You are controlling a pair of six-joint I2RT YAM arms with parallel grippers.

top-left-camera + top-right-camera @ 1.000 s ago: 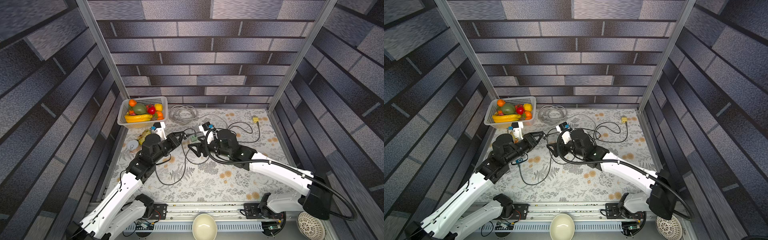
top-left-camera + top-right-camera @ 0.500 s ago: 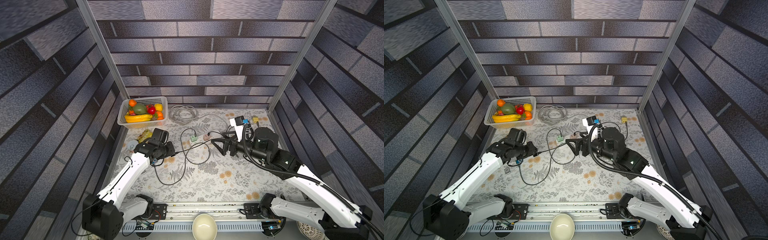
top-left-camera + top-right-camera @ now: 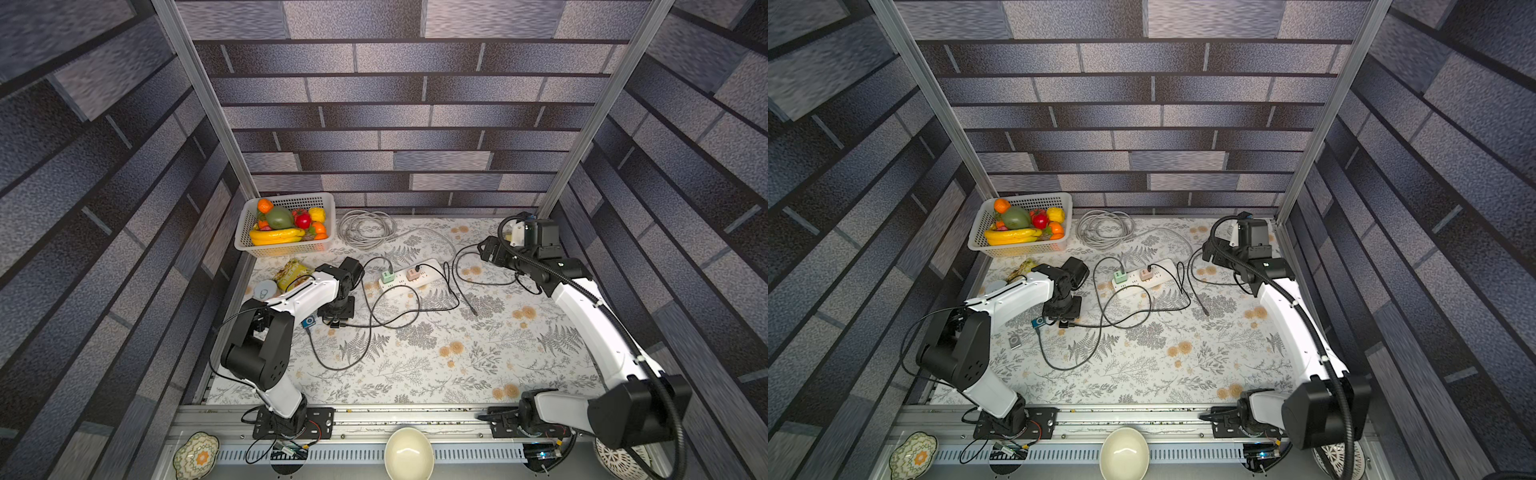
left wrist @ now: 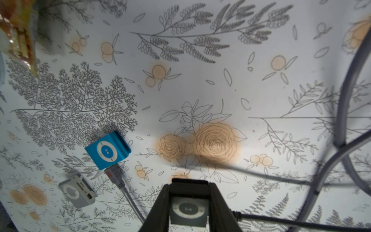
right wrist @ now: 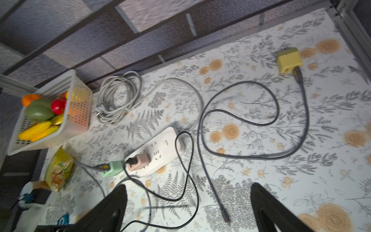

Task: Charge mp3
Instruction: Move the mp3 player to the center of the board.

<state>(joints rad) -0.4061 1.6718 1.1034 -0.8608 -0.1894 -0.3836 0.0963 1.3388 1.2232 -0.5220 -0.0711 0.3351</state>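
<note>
My left gripper (image 4: 189, 202) is shut on a dark grey mp3 (image 4: 188, 210), with the jaws pointing down at the table. A black cable (image 4: 281, 219) enters the player's side and runs to the pink charger (image 3: 412, 273) in the white power strip (image 3: 430, 266). In both top views the left gripper (image 3: 336, 322) (image 3: 1064, 321) sits at the table's left. A blue mp3 (image 4: 107, 150) (image 3: 308, 322) lies beside it with a grey cable plugged in, and a silver mp3 (image 4: 77, 190) (image 3: 1015, 341) lies nearby. My right gripper (image 5: 188, 200) (image 3: 484, 249) stands wide open and empty, high at the back right.
A grey cable with a loose end (image 5: 225, 217) (image 3: 473, 311) leads to a yellow charger (image 5: 289, 60). A green charger (image 3: 387, 275) sits in the strip. A fruit basket (image 3: 328, 203), a coiled pale cable (image 3: 365, 228) and a snack packet (image 3: 291, 274) lie at the back left.
The two grippers, close together mid-table a second ago, have parted. The right one opened wider and drew back to the far right. The left one carried the dark mp3 left, beside the blue one.
</note>
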